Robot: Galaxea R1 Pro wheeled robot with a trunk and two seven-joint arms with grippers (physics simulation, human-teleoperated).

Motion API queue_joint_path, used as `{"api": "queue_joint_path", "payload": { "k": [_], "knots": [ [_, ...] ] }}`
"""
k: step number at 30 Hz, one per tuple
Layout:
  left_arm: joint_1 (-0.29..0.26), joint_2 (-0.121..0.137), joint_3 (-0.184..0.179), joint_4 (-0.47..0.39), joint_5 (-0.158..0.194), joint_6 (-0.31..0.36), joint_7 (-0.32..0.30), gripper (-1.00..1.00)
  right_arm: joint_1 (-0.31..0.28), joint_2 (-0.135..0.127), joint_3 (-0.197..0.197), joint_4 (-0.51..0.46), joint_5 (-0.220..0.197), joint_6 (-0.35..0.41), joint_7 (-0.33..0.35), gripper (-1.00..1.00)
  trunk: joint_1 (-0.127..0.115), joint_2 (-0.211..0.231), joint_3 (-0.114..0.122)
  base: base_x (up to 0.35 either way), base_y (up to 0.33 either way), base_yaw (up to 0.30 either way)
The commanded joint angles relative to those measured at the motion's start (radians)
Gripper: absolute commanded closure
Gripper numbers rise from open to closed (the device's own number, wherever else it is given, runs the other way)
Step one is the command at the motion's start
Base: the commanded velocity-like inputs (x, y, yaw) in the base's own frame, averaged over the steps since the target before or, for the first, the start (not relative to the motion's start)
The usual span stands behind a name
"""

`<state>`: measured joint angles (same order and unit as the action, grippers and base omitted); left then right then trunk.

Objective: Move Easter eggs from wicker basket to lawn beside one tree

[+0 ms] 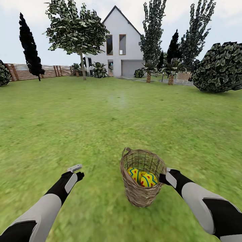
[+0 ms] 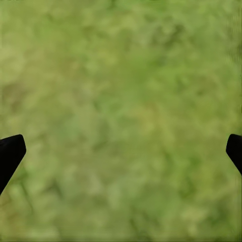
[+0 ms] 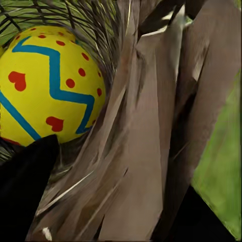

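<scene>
Right pincer [image 1: 164, 177] grips the wicker basket [image 1: 143, 191] wall, clenched; left pincer [image 1: 76, 170] hangs spread above lawn [image 1: 101, 117].

We see lawn [image 1: 101, 127], wide, green, flat. Wicker basket [image 1: 141, 191] stands upright on it near us. Thin-trunked trees [image 1: 81, 67], palms [image 1: 148, 75], bush [image 1: 220, 69] rise from its far edge.
</scene>
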<state>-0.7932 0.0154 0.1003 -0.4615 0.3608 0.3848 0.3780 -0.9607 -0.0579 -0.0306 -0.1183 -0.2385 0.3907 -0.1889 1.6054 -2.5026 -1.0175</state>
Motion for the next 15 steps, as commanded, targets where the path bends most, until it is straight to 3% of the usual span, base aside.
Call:
{"api": "queue_joint_path", "payload": {
  "k": [1,6,15],
  "knots": [
    [-0.001,0.000,0.000,-0.002,0.010,0.003,0.006,-1.00,0.001,0.001,-0.007,0.003,-0.033,0.002,-0.003,1.00,0.000,0.000,-0.001,0.000,0.000,0.000],
    [-0.001,0.000,-0.001,0.001,0.010,0.003,0.007,-1.00,0.002,-0.002,-0.008,0.002,-0.033,0.005,-0.003,1.00,0.000,0.000,-0.001,0.000,0.000,0.000],
    [-0.001,-0.001,-0.001,0.004,0.010,0.002,0.008,-1.00,0.002,-0.005,-0.007,0.002,-0.033,0.005,-0.003,1.00,-0.004,0.002,0.034,0.000,0.000,0.000]
  ]
}}
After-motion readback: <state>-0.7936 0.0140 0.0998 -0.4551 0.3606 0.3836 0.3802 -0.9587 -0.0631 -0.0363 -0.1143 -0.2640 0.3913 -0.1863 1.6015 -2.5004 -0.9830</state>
